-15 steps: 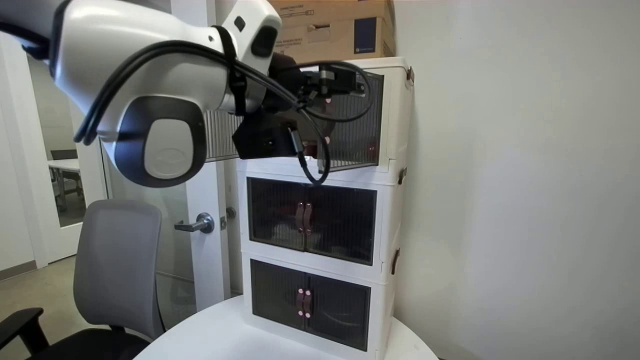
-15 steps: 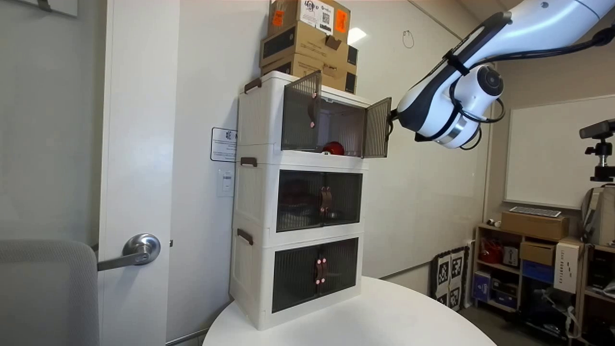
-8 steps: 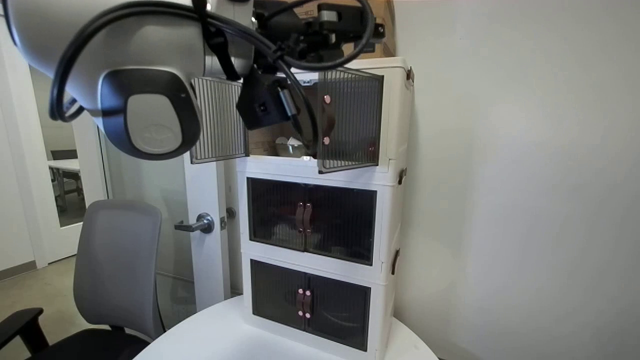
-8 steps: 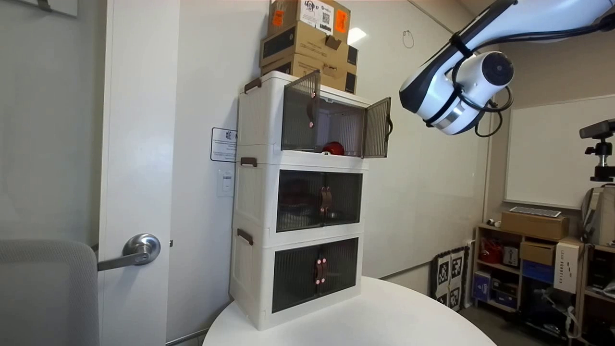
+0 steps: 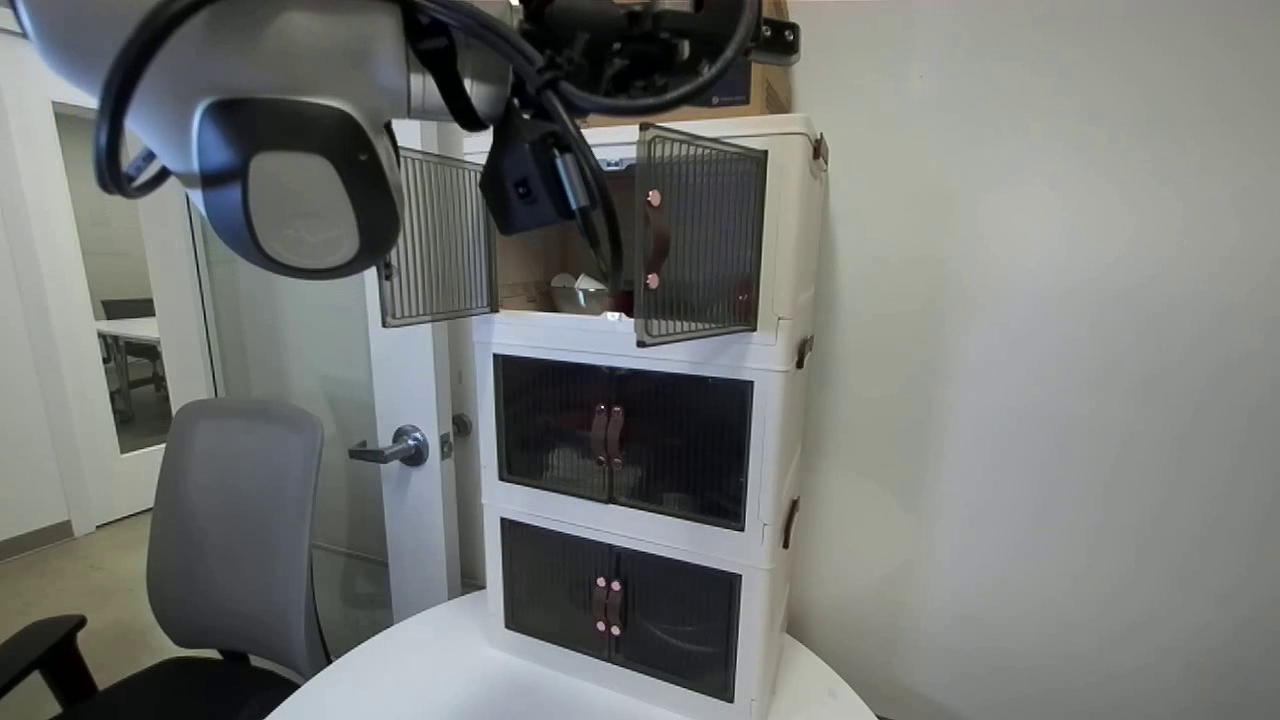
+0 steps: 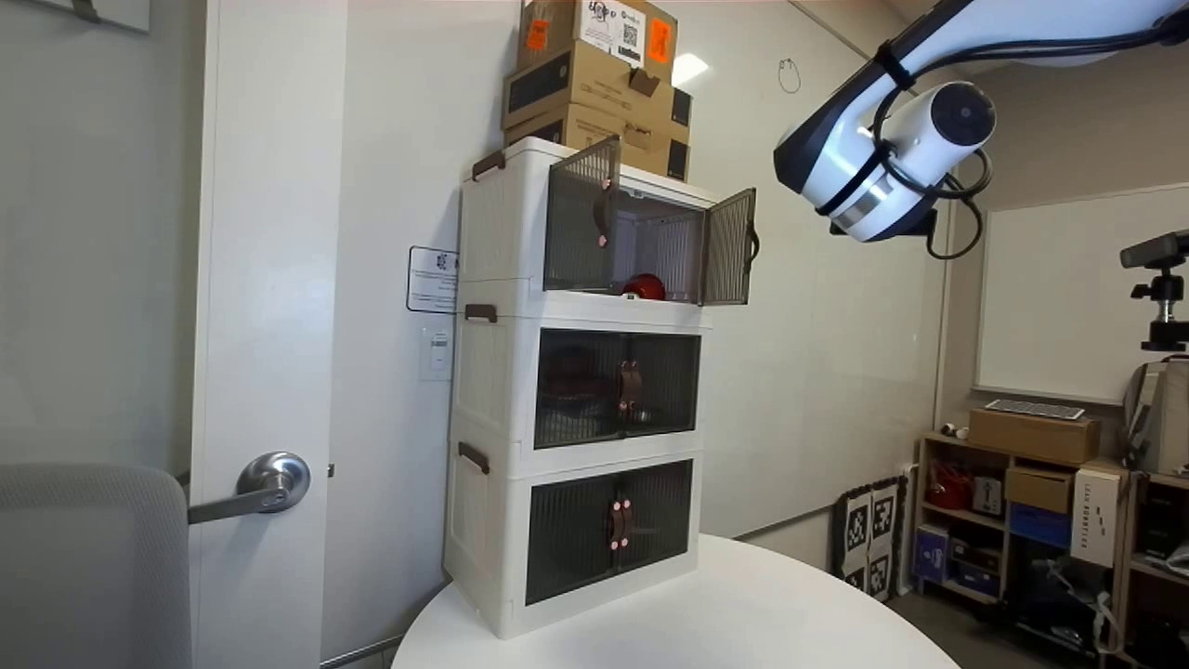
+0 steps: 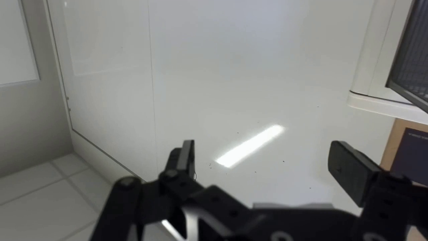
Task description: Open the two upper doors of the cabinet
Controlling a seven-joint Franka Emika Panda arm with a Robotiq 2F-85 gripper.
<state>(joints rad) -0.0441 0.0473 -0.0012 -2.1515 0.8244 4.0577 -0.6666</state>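
Doors (image 5: 705, 240), the upper pair, stand swung outward at the top of the cabinet (image 6: 492, 390); my pincer (image 7: 265, 160) gapes wide, holding nothing and clear of both, and in the wrist view one door (image 7: 414, 60) lies up at the right edge, outside my grasp. Both panels are smoky, ribbed, see-through, hung upright; I judge the opening done and would only back away

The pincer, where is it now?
In the wrist view, the pincer is open along the bottom, with the cabinet and a cardboard box at the right edge.
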